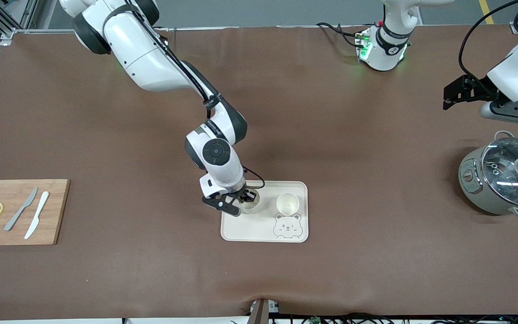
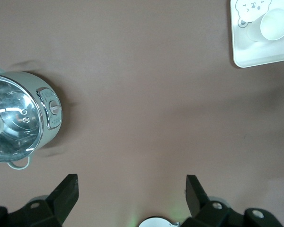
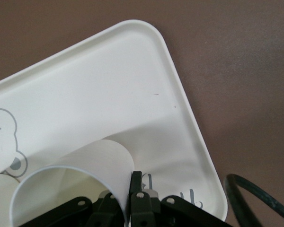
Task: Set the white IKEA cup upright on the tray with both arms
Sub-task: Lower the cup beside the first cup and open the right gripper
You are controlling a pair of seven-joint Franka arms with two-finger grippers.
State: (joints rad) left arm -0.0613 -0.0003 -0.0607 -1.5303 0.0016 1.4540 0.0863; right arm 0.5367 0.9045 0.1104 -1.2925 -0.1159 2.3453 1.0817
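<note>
The cream tray (image 1: pixel 245 229) with the bear drawing lies mid-table. One white cup (image 1: pixel 287 203) stands upright on it, toward the left arm's end. My right gripper (image 1: pixel 246 199) is shut on the rim wall of a second white cup (image 1: pixel 252 207), held upright at the tray's corner toward the right arm's end. In the right wrist view one finger is outside and one inside this cup (image 3: pixel 75 179) over the tray (image 3: pixel 109 85). I cannot tell if its base touches. My left gripper (image 1: pixel 448 96) waits open and empty near the pot, and is wide open in its wrist view (image 2: pixel 131 178).
A grey pot with a glass lid (image 1: pixel 504 177) stands at the left arm's end of the table. A wooden cutting board (image 1: pixel 16 211) with two knives and lemon slices lies at the right arm's end. The left wrist view shows the pot (image 2: pixel 19 118) and the tray (image 2: pixel 260 56).
</note>
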